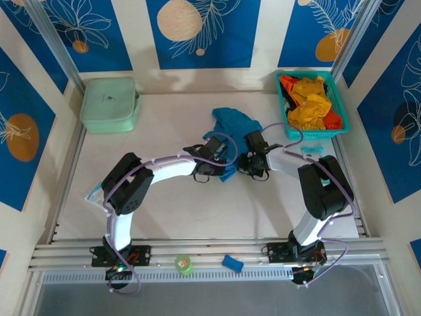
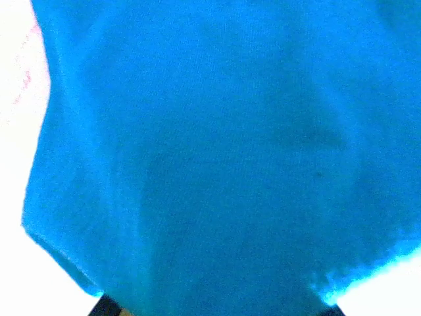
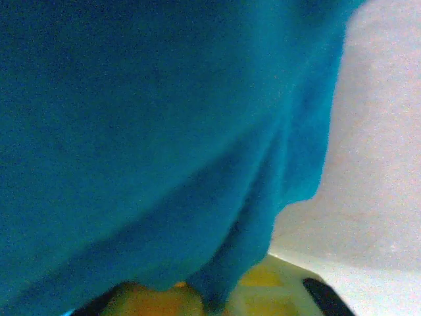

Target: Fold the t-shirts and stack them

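Note:
A blue t-shirt (image 1: 235, 123) lies crumpled at the middle back of the table, and its near edge is drawn down between my two grippers. My left gripper (image 1: 223, 164) and right gripper (image 1: 248, 164) stand close together over that edge, each shut on the cloth. In the left wrist view the blue t-shirt (image 2: 210, 158) drapes over the jaws, leaving just a dark fingertip (image 2: 105, 308) showing at the bottom. The right wrist view has the blue t-shirt (image 3: 145, 131) hanging in folds down into the jaws, with one dark fingertip (image 3: 322, 299) beside it. Yellow-orange and red-orange t-shirts (image 1: 309, 105) lie bunched in a basket.
The teal basket (image 1: 343, 115) sits at the back right, close to the right arm. A mint-green square case (image 1: 110, 104) stands at the back left. A green tape roll (image 1: 183, 264) and a small blue object (image 1: 231, 263) rest on the front rail.

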